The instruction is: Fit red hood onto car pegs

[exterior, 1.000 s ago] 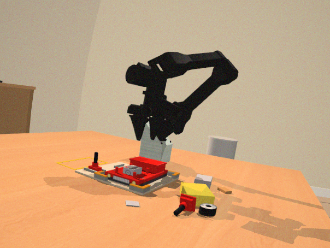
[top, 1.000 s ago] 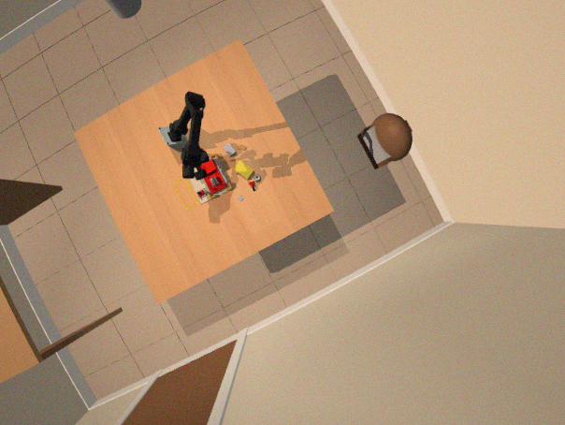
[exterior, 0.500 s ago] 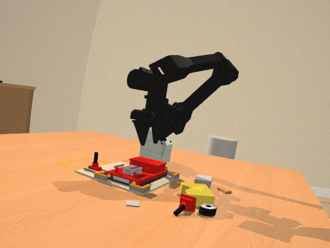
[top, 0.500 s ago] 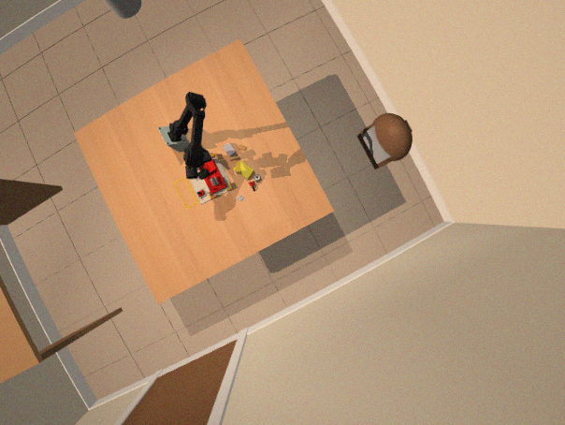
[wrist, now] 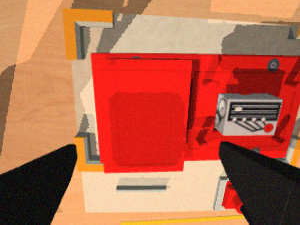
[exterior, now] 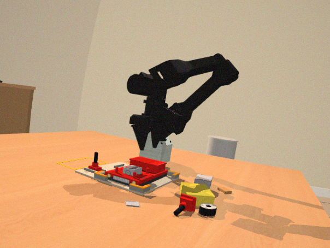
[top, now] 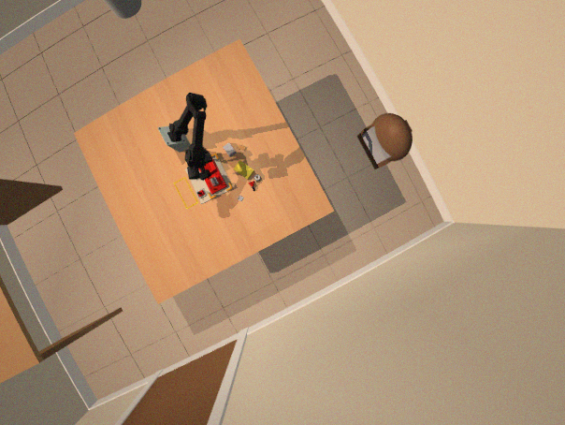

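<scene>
A red car chassis sits in a pale jig with orange corners. A grey engine block stands on its deck. A red shell with a flat roof, the hood, rests on the car beside the engine, not over it. My gripper is open and empty. It hangs straight above the hood, with one fingertip on each side of it in the wrist view and a clear gap below.
On the jig's left end stands a red base with a black upright pin. Right of the jig lie a yellow block, a red block with a black pin, a black wheel, a grey block and a small grey plate.
</scene>
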`<state>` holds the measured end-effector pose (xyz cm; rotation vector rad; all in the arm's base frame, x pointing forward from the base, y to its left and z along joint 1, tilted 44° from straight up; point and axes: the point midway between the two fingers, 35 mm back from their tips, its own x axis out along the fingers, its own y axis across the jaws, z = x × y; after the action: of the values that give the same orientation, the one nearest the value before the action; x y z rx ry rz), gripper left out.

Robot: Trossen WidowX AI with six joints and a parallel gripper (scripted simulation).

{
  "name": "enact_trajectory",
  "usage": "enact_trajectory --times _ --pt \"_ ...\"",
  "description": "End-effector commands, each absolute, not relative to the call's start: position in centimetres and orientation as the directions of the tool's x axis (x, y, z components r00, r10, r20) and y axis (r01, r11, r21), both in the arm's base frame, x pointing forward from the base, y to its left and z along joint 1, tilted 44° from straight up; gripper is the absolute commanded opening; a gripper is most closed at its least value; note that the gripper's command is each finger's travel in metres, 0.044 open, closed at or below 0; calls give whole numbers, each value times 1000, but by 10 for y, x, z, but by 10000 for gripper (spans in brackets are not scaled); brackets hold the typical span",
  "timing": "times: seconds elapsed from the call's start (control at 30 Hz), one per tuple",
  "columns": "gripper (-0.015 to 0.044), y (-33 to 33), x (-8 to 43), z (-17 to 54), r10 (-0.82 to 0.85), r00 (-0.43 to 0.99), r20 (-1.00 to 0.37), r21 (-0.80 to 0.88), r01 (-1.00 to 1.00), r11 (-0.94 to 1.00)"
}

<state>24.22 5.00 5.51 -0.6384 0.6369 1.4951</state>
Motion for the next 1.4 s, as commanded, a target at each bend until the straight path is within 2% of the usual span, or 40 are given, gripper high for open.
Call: enact_trajectory --times 0.0,1.37 --pt "440 54 241 52 691 -21 -722 13 -1000 -17" --pt "440 79 239 31 694 -21 -719 12 -1000 -18"
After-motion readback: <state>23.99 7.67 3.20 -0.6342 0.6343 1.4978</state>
